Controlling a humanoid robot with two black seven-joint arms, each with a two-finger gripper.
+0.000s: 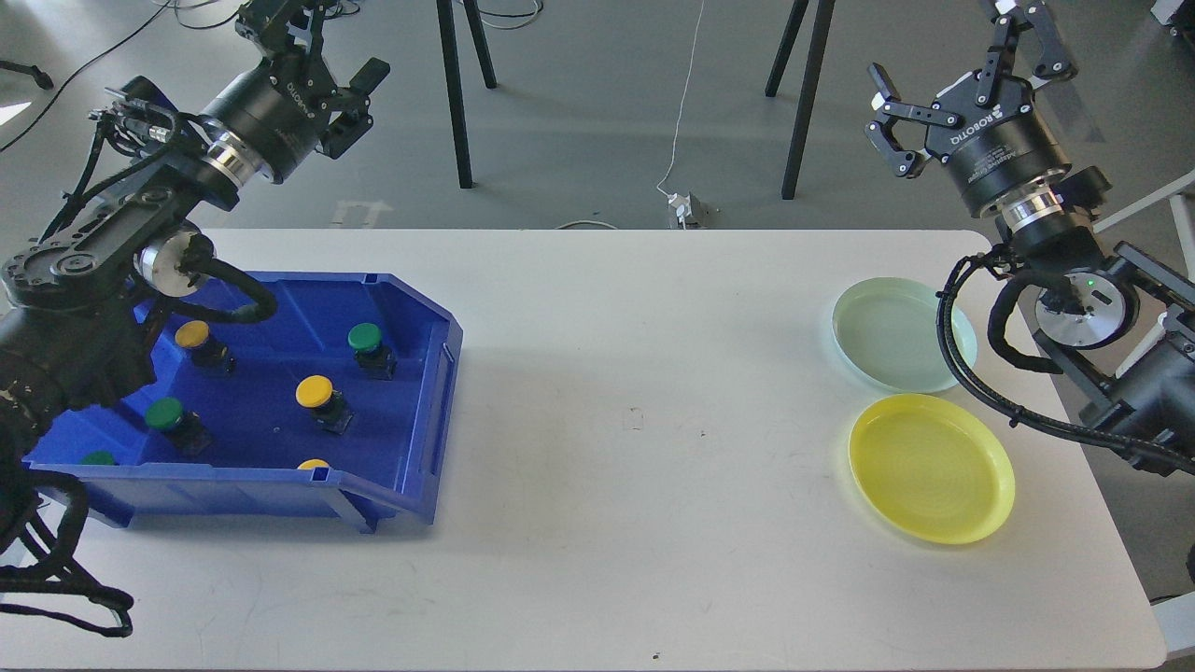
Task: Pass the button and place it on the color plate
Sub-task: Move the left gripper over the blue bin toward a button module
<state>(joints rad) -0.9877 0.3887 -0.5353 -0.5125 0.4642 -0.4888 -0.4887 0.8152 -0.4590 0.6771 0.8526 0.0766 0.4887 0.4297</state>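
Several buttons with black bases lie in a blue bin (pixel 431 411) at the table's left. Yellow-capped ones sit at the back left (pixel 193 333) and in the middle (pixel 315 391); green-capped ones at the back right (pixel 365 337) and front left (pixel 164 413). More caps peek over the bin's front wall. A pale green plate (pixel 887 327) and a yellow plate (pixel 931 467) lie empty at the table's right. My left gripper (pixel 322 47) hangs open and empty high above the bin's far side. My right gripper (pixel 957 61) is open and empty, raised beyond the plates.
The white table (pixel 635 420) stretches between bin and plates. My left arm's links and cables overhang the bin's left half. My right arm's cable loops over the green plate's right rim. Stand legs and a power cable are on the floor behind the table.
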